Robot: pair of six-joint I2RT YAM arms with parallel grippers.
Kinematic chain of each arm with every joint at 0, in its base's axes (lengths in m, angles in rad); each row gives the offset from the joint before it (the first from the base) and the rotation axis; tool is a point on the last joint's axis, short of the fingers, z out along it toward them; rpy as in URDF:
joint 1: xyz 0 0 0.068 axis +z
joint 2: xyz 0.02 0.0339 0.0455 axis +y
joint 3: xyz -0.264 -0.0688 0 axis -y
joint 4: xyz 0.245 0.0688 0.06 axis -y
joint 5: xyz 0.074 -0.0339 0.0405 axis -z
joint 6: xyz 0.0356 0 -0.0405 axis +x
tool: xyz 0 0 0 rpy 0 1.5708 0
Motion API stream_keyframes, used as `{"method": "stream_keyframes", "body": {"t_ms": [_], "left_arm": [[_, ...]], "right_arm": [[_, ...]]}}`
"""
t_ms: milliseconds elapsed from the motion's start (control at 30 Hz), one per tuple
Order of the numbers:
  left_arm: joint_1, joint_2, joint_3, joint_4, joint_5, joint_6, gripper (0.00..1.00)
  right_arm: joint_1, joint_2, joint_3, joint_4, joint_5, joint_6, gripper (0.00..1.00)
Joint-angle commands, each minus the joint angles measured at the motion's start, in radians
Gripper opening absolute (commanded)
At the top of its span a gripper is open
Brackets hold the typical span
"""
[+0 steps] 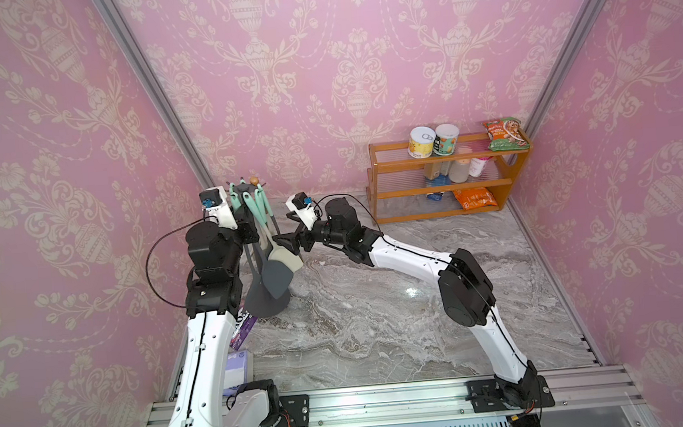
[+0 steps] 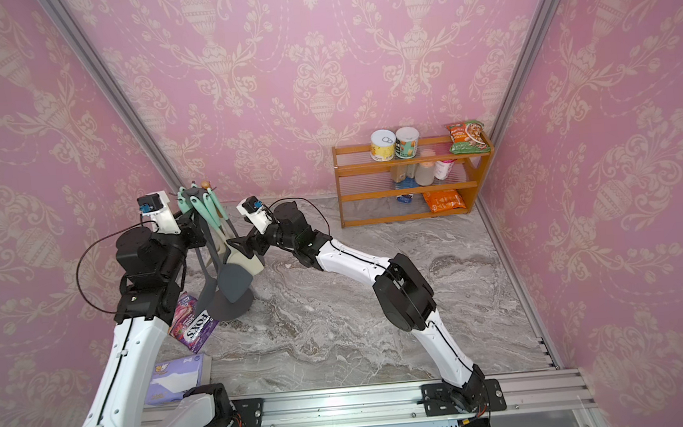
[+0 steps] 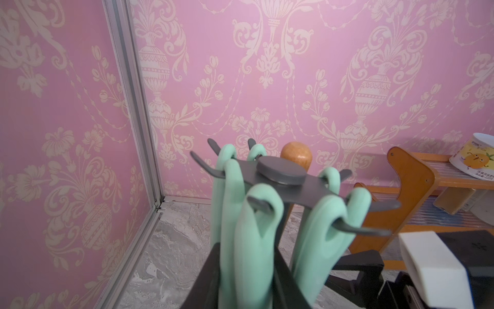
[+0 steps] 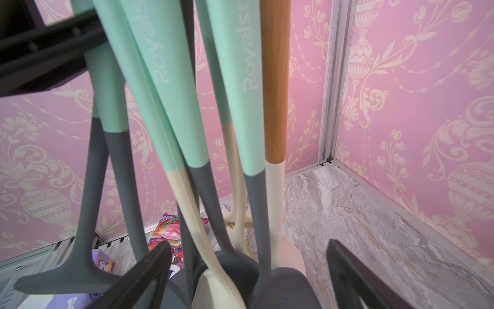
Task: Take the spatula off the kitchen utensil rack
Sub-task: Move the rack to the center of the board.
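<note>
The spatula [image 1: 277, 276], flat grey blade down, hangs on the kitchen utensil rack [image 1: 261, 306], left of centre in both top views. Its blade sits just above the rack's round base, among other mint-handled tools and one wooden-handled utensil [image 4: 275, 80]. All of them loop over the hooks of the star-shaped crown [image 3: 280, 176].

The left gripper [image 3: 247, 281] is high up just under the crown, with its dark fingers [image 3: 211, 278] pressed in on a mint handle [image 3: 256, 227]. I can't tell which blade that handle leads to.

The right gripper [image 4: 254, 275] comes in from the right at blade height. Its jaws are spread wide on either side of the hanging heads and grip nothing.

A purple candy bag [image 2: 194, 322] lies on the marble table [image 1: 382, 324], just beside the base at lower left. A pale tissue pack [image 2: 177, 375] sits nearer the bottom edge. Well apart, at upper right against the pink wall, an orange wooden shelf [image 1: 446, 189] holds cans and snack bags.
</note>
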Motion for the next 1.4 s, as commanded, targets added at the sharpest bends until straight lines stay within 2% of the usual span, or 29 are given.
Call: {"method": "stream_keyframes", "body": {"t_ms": [0, 133, 400, 700, 867, 1100, 1367], "left_arm": [[-0.005, -0.124, -0.033, 0.204, -0.028, -0.024, 0.02], [-0.005, -0.211, -0.099, 0.171, -0.059, -0.022, 0.02], [-0.004, -0.297, -0.166, 0.105, -0.104, -0.051, 0.03], [-0.004, -0.396, -0.282, 0.052, -0.23, -0.09, 0.05], [-0.004, -0.387, -0.292, 0.04, -0.262, -0.092, 0.05], [-0.004, -0.319, -0.291, 0.101, -0.25, -0.077, 0.06], [-0.004, -0.317, -0.289, 0.142, -0.229, -0.055, 0.18]], "right_arm": [[0.018, -0.044, -0.048, 0.03, -0.009, -0.017, 0.93], [0.023, -0.043, -0.049, 0.03, -0.01, -0.014, 0.93], [0.029, 0.034, 0.112, -0.094, 0.001, -0.071, 0.94], [0.03, 0.096, 0.24, -0.171, -0.109, -0.126, 0.92], [0.029, 0.085, 0.221, -0.128, -0.164, -0.126, 0.92], [0.03, 0.088, 0.209, -0.079, -0.248, -0.099, 0.91], [0.033, 0.184, 0.395, -0.168, -0.248, -0.101, 0.88]]}}
